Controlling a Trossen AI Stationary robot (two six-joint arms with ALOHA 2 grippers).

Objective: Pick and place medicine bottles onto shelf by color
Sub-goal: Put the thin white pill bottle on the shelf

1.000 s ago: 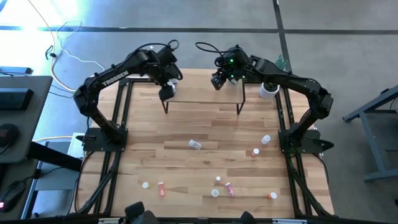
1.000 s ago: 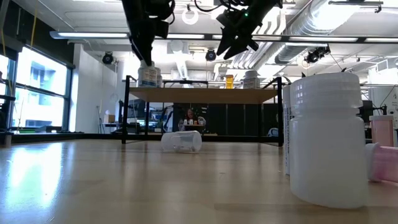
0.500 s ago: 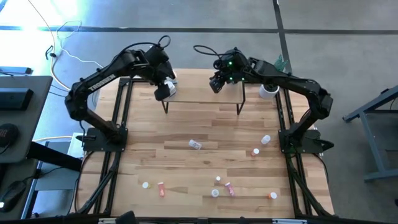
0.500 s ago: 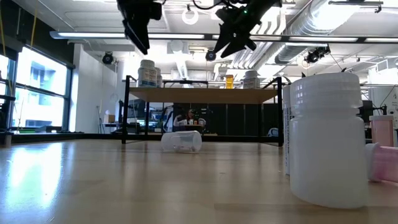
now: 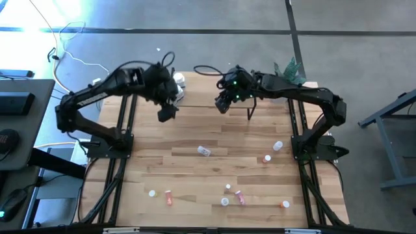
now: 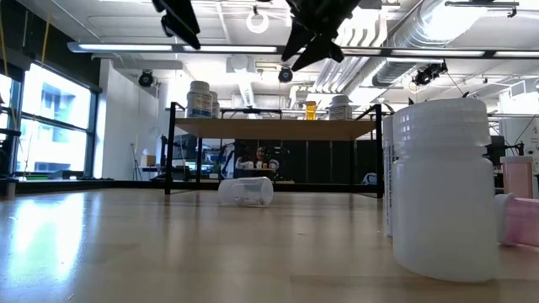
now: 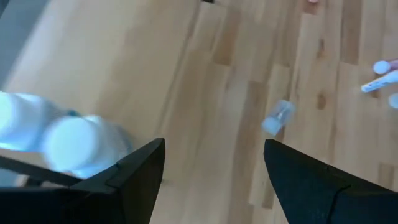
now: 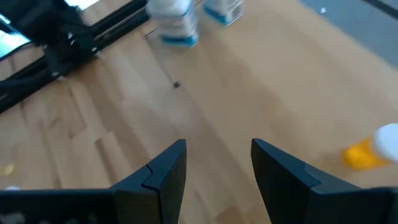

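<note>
The left gripper [image 5: 166, 113] has lifted off the shelf [image 6: 278, 129], fingers released and empty; its white bottle [image 6: 200, 99] now stands upper left. The right gripper [image 5: 221, 104] hovers mid-frame, fingers apart, empty.

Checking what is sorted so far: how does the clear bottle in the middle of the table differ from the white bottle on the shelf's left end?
The clear bottle lies on its side on the table; the white bottle stands upright on the shelf. The clear bottle looks see-through, the white bottle opaque with a blue band low on it. Neither is held by a hand.
</note>
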